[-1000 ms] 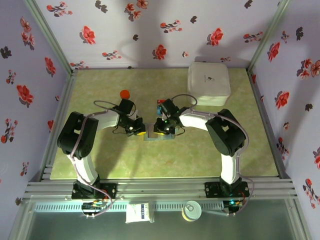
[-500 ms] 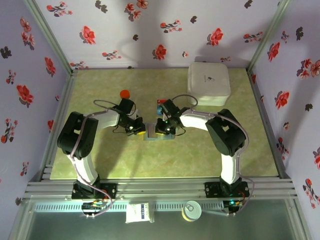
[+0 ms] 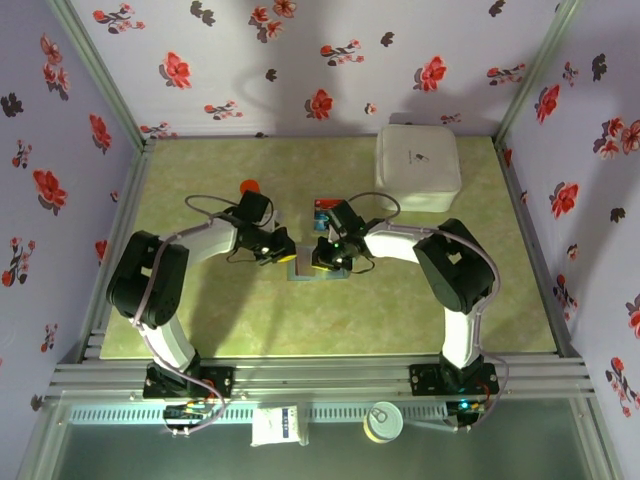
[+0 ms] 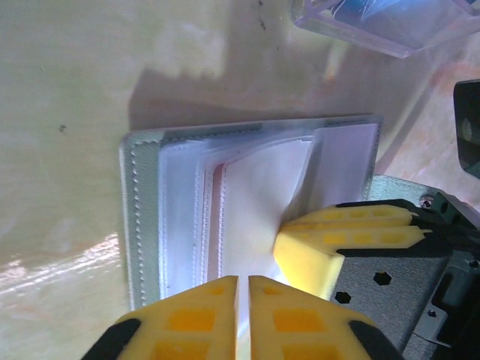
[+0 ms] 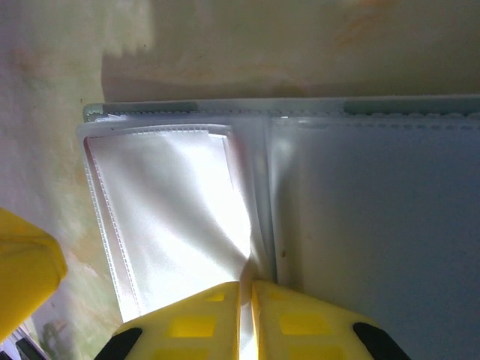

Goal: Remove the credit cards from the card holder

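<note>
The card holder point(image 4: 142, 225) lies open and flat on the table point(image 3: 250, 320), right under the two claws, which are a little way apart above it. The left claw point(image 4: 244, 289) is narrow, its yellow pads almost together with only a thin slit between them. The edge of a clear pocket point(image 4: 255, 195) runs up to that slit, but I cannot tell whether it is pinched. Just to the right of this claw, one finger point(image 4: 330, 244) of the right claw point(image 5: 246, 296) touches the same pocket, which bulges upward there. The right claw is narrow too, its pads closed on the creased clear sheet at the holder's centre fold, with a pocket to either side of its tips. The pockets look white and glossy, and I cannot tell whether cards sit inside them. Beyond the left claw's tips, past the holder's far edge, sits a clear plastic piece point(image 4: 382, 22) with something blue in it. Well beyond the right claw stands a white box point(image 3: 417, 167).
</note>
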You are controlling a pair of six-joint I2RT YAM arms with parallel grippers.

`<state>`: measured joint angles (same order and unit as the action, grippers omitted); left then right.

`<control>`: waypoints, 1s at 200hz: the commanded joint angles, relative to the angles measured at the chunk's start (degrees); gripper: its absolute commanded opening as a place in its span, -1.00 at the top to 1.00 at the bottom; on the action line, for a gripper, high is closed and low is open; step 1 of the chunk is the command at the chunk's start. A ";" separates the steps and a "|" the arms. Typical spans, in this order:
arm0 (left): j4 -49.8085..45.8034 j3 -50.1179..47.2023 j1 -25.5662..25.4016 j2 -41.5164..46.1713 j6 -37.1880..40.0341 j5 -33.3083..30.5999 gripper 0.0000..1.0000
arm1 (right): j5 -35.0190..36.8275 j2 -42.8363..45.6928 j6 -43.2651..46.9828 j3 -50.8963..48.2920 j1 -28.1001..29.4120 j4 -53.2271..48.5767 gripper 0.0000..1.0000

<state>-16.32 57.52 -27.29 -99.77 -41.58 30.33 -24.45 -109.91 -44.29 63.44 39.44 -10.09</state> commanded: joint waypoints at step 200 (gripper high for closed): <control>1.01 1.08 -2.11 -4.64 -1.30 -1.42 0.39 | -6.75 -0.80 -5.99 -8.43 -3.71 11.55 0.73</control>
<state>-14.15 57.52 -28.88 -103.28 -42.96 29.93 -32.86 -109.49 -49.21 56.75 36.07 2.02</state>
